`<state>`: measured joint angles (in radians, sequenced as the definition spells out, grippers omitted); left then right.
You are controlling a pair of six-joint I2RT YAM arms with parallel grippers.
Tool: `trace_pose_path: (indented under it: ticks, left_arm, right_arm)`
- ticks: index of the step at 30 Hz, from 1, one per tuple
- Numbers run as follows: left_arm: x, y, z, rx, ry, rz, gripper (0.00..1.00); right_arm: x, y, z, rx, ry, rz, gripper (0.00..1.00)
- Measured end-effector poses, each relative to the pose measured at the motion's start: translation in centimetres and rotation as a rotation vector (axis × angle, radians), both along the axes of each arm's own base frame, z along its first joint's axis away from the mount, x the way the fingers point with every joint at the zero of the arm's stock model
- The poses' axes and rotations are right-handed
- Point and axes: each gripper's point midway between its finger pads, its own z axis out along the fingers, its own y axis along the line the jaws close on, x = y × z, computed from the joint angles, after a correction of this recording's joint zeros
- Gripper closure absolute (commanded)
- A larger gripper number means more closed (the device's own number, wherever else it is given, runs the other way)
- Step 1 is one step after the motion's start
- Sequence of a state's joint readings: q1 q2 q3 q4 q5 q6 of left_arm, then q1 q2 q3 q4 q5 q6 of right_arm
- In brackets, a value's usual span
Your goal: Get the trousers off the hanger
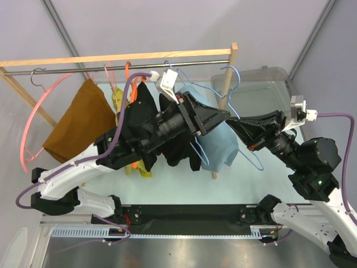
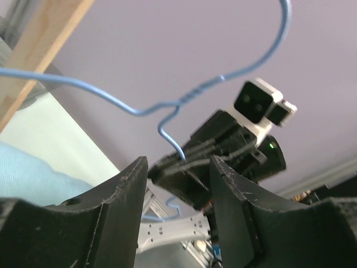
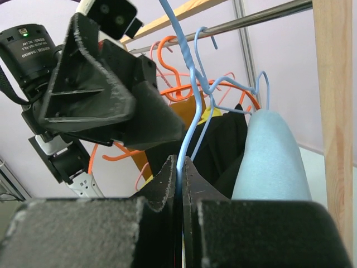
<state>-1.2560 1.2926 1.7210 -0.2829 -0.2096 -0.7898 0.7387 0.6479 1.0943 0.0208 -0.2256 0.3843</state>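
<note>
Light blue trousers (image 1: 220, 146) hang over a blue wire hanger (image 1: 231, 78) beside the rack's right post. My right gripper (image 3: 181, 162) is shut on the hanger's (image 3: 189, 84) wire, with the trousers (image 3: 270, 156) just to its left. My left gripper (image 1: 226, 116) reaches in from the left, tip to tip with the right gripper (image 1: 235, 124). In the left wrist view its jaws (image 2: 178, 164) stand open with nothing pinched. The hanger's twisted neck (image 2: 184, 100) runs just beyond the gap, and the trousers (image 2: 28, 173) show at the lower left.
A wooden rack (image 1: 139, 56) with a metal rod carries a brown cloth (image 1: 78, 120) on a pink hanger, black garments (image 1: 178, 148), a yellow piece and orange hangers (image 3: 173, 84). A clear plastic bin (image 1: 256, 89) sits at the back right. The rack's post (image 3: 333, 84) is close on the right.
</note>
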Motion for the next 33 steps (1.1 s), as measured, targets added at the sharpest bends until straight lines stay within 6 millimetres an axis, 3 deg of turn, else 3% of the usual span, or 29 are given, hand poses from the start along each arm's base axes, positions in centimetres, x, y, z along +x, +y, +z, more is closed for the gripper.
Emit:
trace_pose_path:
  ticks: [9, 14, 19, 22, 23, 25, 27, 28, 29, 33]
  left_arm:
    - [1.7, -3.4, -2.4, 0.04, 0.05, 0.059, 0.45]
    - [2.0, -4.0, -1.8, 0.028, 0.054, 0.074, 0.48]
    - [1.8, -4.5, -1.3, 0.012, 0.056, 0.067, 0.61]
    - [1.5, -4.7, -1.4, 0.011, 0.065, 0.058, 0.77]
    - [1.6, -4.7, -1.6, 0.017, 0.066, 0.063, 0.89]
    - [1.5, -4.9, -1.7, 0.02, 0.073, 0.058, 1.0]
    - [1.2, -5.0, -1.6, 0.008, 0.082, 0.05, 0.99]
    - [1.1, -5.0, -1.5, 0.005, 0.086, 0.048, 1.0]
    - [1.0, -5.1, -1.5, 0.001, 0.093, 0.048, 0.99]
    - [0.6, -5.2, -1.9, 0.004, 0.123, 0.034, 1.0]
  right_arm:
    - [-0.7, -0.3, -0.5, -0.009, 0.013, 0.013, 1.0]
    - [-1.0, -0.2, -1.0, -0.019, 0.018, 0.031, 1.0]
    - [-1.3, 0.0, -1.3, -0.029, 0.026, 0.053, 1.0]
    - [-1.4, 0.2, -1.7, -0.035, 0.034, 0.068, 1.0]
    - [-1.5, 0.3, -1.8, -0.036, 0.037, 0.076, 1.0]
    - [-1.6, 0.3, -1.8, -0.035, 0.042, 0.078, 1.0]
    - [-1.7, 0.3, -1.9, -0.038, 0.049, 0.085, 1.0]
    - [-1.7, 0.3, -2.0, -0.043, 0.056, 0.086, 0.97]
    - [-1.8, 0.3, -2.0, -0.049, 0.063, 0.087, 0.86]
    - [-2.3, 0.0, -2.0, -0.101, 0.104, 0.094, 0.63]
